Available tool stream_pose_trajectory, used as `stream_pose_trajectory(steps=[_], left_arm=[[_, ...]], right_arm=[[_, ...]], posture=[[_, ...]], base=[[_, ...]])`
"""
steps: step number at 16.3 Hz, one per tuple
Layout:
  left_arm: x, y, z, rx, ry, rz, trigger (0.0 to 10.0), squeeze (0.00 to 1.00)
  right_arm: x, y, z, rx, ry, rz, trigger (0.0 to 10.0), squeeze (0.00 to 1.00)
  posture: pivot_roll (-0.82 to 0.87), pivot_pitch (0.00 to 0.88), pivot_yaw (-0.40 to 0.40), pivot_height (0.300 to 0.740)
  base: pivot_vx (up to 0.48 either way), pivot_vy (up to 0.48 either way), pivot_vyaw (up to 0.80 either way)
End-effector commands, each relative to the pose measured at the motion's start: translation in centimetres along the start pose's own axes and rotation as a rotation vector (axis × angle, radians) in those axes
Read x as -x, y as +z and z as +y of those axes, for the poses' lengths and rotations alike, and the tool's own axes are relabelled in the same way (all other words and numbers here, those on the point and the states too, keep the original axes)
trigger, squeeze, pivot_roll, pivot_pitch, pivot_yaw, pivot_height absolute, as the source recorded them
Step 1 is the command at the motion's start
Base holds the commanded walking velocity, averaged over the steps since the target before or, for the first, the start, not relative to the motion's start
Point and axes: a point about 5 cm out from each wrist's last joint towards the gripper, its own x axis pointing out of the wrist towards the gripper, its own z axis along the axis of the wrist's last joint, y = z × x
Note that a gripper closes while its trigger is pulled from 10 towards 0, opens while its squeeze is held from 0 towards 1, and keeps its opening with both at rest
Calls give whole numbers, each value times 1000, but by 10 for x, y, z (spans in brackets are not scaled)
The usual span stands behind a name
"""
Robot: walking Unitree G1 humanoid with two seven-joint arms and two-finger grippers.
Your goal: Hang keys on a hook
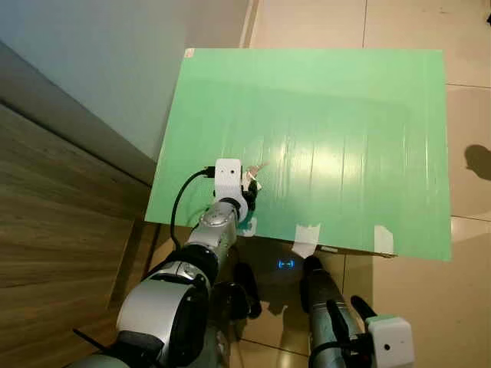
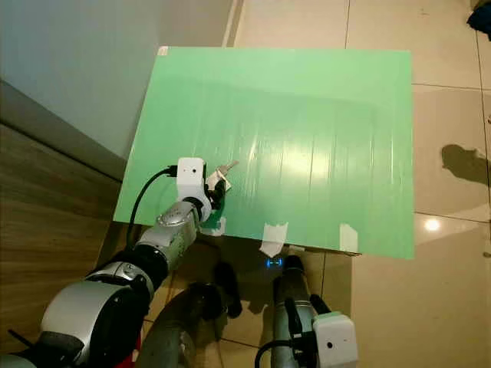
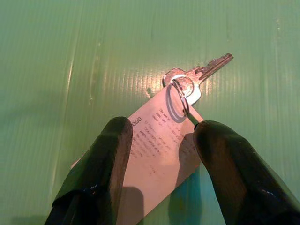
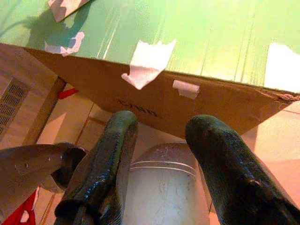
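The key lies flat on the green surface, its silver blade pointing mostly to the right, its round head threaded on a small metal ring. That ring also carries a white paper tag with fine print on it, and the tag lies on the green sheet between the two black fingers of the left gripper. The jaws stand apart, one finger on each side of the tag; the right-hand finger's tip sits right at the ring and the tag's edge, though whether it presses on them I cannot tell, and nothing is clamped. From the head camera, the left gripper is reached out over the near left part of the surface, with the key poking out just past it. The silver left arm runs back toward the body with a black cable looping beside the white wrist camera block. The green sheet covers a cardboard box, its brown side showing under the near edge, with torn bits of white tape along that edge. The right gripper hangs in front of the box, higher than the surface, fingers parted and holding nothing. Beige floor tiles spread around the box, a grey wall and wood panelling stand on the robot's left.
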Motion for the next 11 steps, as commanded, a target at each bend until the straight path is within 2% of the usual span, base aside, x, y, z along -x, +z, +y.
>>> stream_pose_trajectory(steps=[1,6,11], left_arm=[[2,-13,2,11,16,57,10000,0],[2,-11,2,1,18,59,10000,0],[-2,1,-5,44,12,32,10000,0]], right_arm=[[10,-8,5,-13,2,55,10000,0],[15,-8,8,-19,4,62,10000,0],[18,-9,14,-10,35,66,10000,0]], posture=[[-487,436,202,727],[-491,453,207,727],[-490,467,207,727]], base=[[0,0,0],[0,0,0],[0,0,0]])
